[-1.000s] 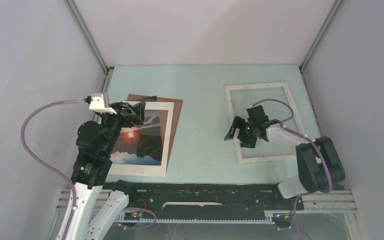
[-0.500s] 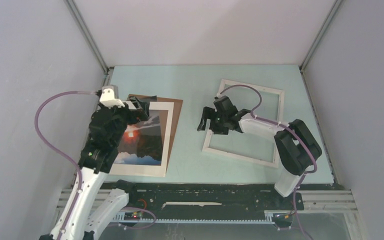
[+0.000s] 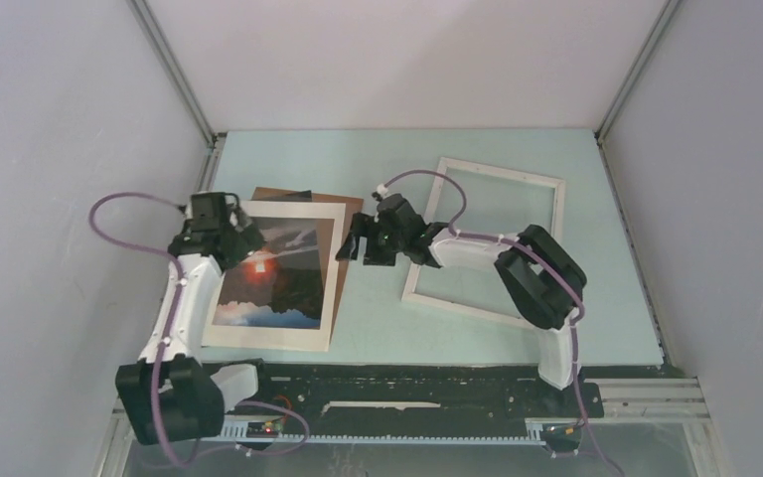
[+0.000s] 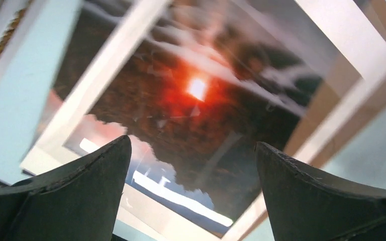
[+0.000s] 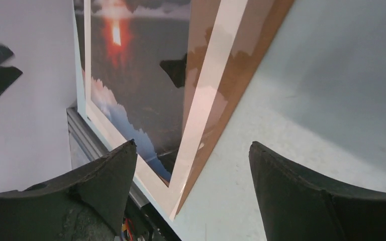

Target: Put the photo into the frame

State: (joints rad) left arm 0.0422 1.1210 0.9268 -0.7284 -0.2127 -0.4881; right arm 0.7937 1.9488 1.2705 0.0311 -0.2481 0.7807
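From above, the paper photo (image 3: 276,278) with a red sun lies askew under a separate white mat on the plain brown backing board (image 3: 350,207), at the left of the pale green table (image 3: 397,164). The thin white rectangular frame (image 3: 457,306) lies at the right, turned a little askew, apart from the photo. The left gripper (image 3: 230,238) hangs over the photo's upper left part. The right gripper (image 3: 363,250) is between board and frame.

In the left wrist view, the left gripper (image 4: 192,145) has its fingers wide apart above the photo (image 4: 181,115), holding nothing.

In the right wrist view, the right gripper (image 5: 192,145) also stands spread and empty, with the photo (image 5: 130,75) and the board (image 5: 241,65) below it.
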